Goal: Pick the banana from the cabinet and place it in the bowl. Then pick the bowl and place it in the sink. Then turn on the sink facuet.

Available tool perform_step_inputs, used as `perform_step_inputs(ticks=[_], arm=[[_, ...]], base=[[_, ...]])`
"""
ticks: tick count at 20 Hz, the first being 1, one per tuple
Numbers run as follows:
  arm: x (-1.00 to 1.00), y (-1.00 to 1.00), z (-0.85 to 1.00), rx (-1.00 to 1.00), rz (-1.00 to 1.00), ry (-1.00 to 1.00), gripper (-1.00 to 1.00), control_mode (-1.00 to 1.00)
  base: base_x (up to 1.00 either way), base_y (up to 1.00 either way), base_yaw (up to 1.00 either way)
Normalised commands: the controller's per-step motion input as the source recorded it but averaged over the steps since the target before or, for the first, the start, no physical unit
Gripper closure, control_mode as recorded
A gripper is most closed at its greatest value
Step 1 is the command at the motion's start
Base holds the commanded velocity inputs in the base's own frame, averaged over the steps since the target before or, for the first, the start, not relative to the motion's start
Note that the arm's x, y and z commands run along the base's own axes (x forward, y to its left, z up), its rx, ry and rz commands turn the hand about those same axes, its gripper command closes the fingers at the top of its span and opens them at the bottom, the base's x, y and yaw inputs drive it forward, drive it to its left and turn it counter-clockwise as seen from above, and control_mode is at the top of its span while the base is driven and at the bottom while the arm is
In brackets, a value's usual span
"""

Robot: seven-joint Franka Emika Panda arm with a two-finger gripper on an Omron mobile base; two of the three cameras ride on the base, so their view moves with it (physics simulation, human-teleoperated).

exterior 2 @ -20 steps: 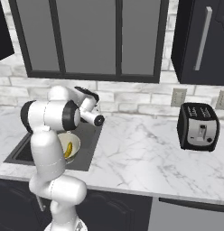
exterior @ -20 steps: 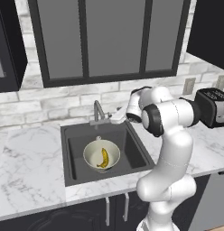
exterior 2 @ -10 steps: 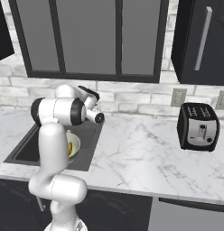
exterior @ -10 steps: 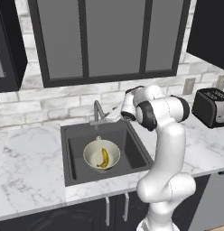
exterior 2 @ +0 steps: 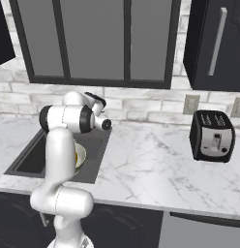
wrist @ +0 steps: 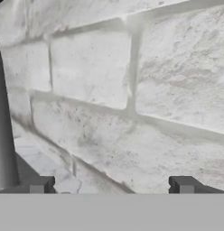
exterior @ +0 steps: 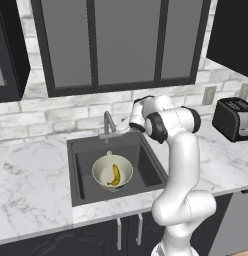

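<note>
1. Left base view had the bowl [exterior: 112, 172] sitting inside the black sink [exterior: 146, 162], a bit left of the frame's center, with the banana [exterior: 114, 175] lying in it, curved and yellow against the cream inside.
2. Same view, the sink facuet [exterior: 108, 123] stood at the back edge of the basin, just above the bowl in the frame, and the arm's hand was bent over toward it from the right.
3. Right base view showed the gripper [exterior 2: 103, 114] at center left, just above the sink's [exterior 2: 95, 150] far right corner, with a sliver of the bowl [exterior 2: 80, 156] peeking out from behind the white arm.
4. Hand view was pretty much staring at the white brick wall [wrist: 132, 90], with a dark upright bar along the left edge, couldn't really tell what that was.
5. Fingertips [wrist: 39, 185] sat far apart at the bottom corners of that view, so the jaws were spread wide with nothing between them.
6. Black toaster [exterior 2: 212, 135] sat on the marble counter [exterior 2: 151, 169] at the right of the right base view, well apart from the sink.
7. Cabinet [exterior 2: 214, 43] with the silver bar handle was in the upper right of that frame, door closed.
</note>
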Motion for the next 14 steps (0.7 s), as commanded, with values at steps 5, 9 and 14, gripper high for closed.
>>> perform_step_inputs(ticks=[5,9,14], arm=[[0.36,0.0,-0.18,0.0,-0.01,0.05,-1.0,-1.0],[0.3,0.0,-0.27,0.0,-0.02,0.05,-1.0,-1.0],[0.2,0.0,-0.36,0.0,-0.03,0.04,-1.0,-1.0]], base=[[0.0,0.0,0.0],[0.0,0.0,0.0],[0.0,0.0,0.0]])
